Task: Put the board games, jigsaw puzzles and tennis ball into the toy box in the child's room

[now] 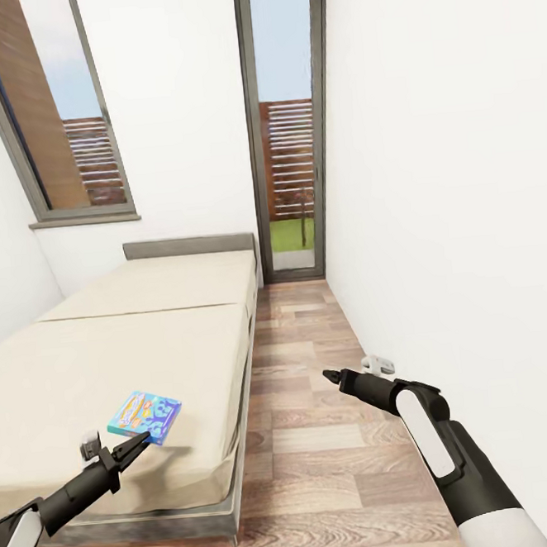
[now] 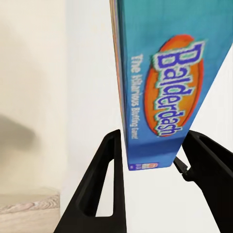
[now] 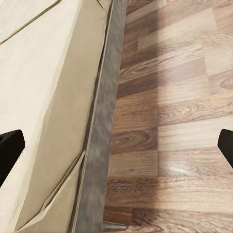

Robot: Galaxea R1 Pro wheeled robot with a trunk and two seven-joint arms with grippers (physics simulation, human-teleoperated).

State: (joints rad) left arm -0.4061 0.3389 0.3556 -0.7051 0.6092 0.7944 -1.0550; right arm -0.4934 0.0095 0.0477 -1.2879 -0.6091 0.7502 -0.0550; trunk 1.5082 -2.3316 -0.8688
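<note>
The bed (image 1: 139,351) is sitting under and ahead of the left gripper (image 1: 143,439), plank floor (image 1: 321,435) running beneath the right gripper (image 1: 329,376). Left one's fingers (image 2: 104,184) are pinching the near edge of the small blue Balderdash board game (image 1: 145,417), holding it just above the mattress corner. Right gripper's fingers are spreading wide open, gripping nothing, hovering over floor beside the bed frame (image 3: 99,145).

Blue board game (image 2: 160,87) top cut off; small print blurred.
</note>
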